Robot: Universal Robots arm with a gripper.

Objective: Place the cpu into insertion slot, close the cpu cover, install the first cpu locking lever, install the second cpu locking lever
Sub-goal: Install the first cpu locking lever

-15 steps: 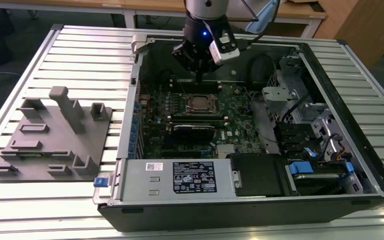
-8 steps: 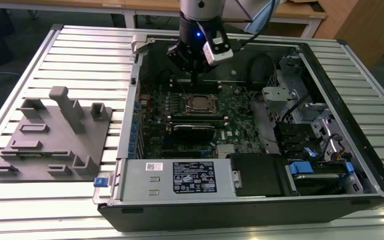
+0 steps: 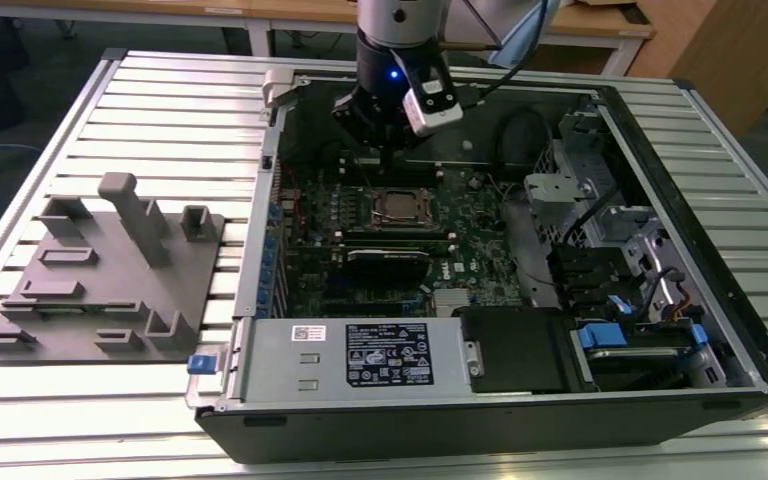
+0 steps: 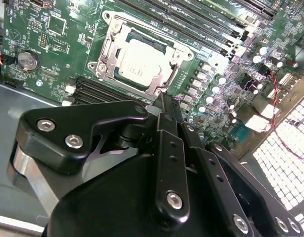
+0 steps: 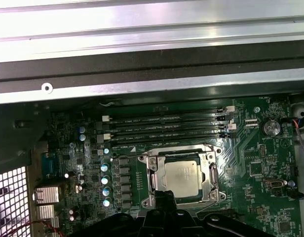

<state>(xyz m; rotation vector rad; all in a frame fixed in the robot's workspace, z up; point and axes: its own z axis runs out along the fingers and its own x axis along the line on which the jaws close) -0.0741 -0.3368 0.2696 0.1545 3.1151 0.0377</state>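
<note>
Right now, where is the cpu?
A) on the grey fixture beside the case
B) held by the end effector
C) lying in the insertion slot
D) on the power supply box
C: in the first wrist view the cpu lies flat inside the insertion slot.

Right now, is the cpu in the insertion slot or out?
In. The cpu sits flat within the insertion slot in both wrist views.

A table (image 3: 91, 420) of ribbed metal slats carries two things. An open case (image 3: 491, 425) lies on its side toward the exterior view's right, and a grey fixture (image 3: 104, 290) with upright posts and blocks sits flat just beside it, on the exterior view's left.
</note>
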